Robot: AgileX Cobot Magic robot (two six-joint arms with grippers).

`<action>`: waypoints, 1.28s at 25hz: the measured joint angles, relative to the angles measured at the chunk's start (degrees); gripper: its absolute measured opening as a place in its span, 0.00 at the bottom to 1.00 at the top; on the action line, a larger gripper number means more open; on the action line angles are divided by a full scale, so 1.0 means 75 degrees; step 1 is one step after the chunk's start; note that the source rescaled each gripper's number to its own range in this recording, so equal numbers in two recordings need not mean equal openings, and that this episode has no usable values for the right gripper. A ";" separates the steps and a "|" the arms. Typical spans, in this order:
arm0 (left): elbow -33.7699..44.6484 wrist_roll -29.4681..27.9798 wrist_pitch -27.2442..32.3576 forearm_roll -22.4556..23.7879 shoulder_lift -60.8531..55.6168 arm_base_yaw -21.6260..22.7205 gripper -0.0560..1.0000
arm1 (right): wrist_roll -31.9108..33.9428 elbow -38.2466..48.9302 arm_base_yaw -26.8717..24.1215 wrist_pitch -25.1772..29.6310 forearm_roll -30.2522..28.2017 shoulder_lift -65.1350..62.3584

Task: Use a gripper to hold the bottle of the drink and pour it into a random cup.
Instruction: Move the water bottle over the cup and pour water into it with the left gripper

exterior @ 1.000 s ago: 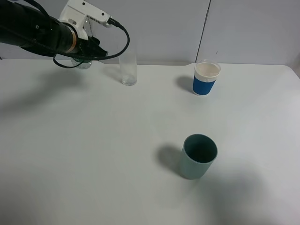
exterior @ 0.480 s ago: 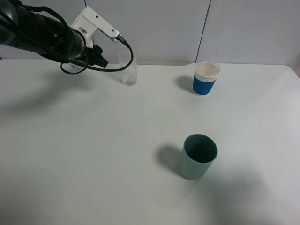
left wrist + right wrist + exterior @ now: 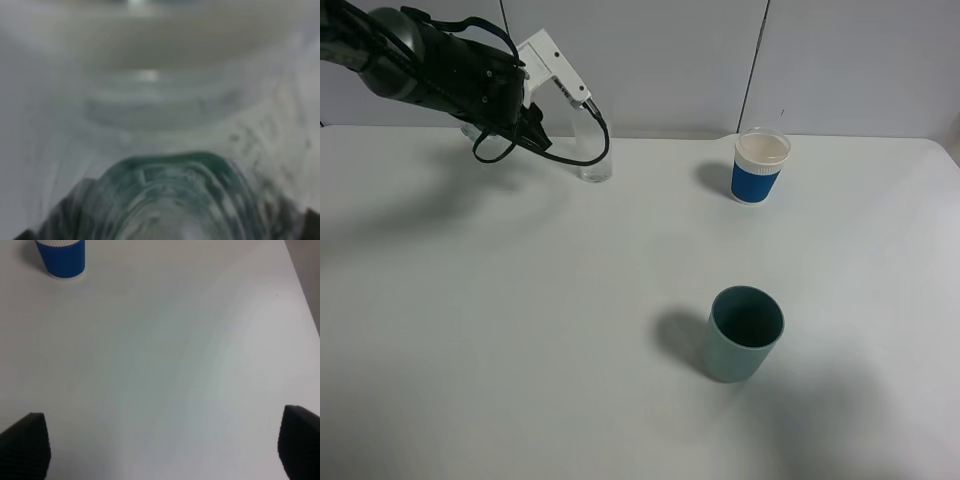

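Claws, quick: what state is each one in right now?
Left claw: closed, holding the bottle.
Right claw: open, holding nothing.

One bottle (image 3: 170, 200), one tall clear glass (image 3: 597, 172), one blue cup (image 3: 761, 167), one teal cup (image 3: 744, 333)

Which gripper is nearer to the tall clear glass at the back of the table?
Left. The left gripper, holding the bottle, is right beside the glass. The right gripper hangs over bare table on the blue cup's side, well away.
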 joint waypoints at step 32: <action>-0.1662 0.3131 0.2055 -0.1337 0.0911 -0.0496 0.05 | 0.0000 0.0000 0.0000 0.0000 0.0000 0.0000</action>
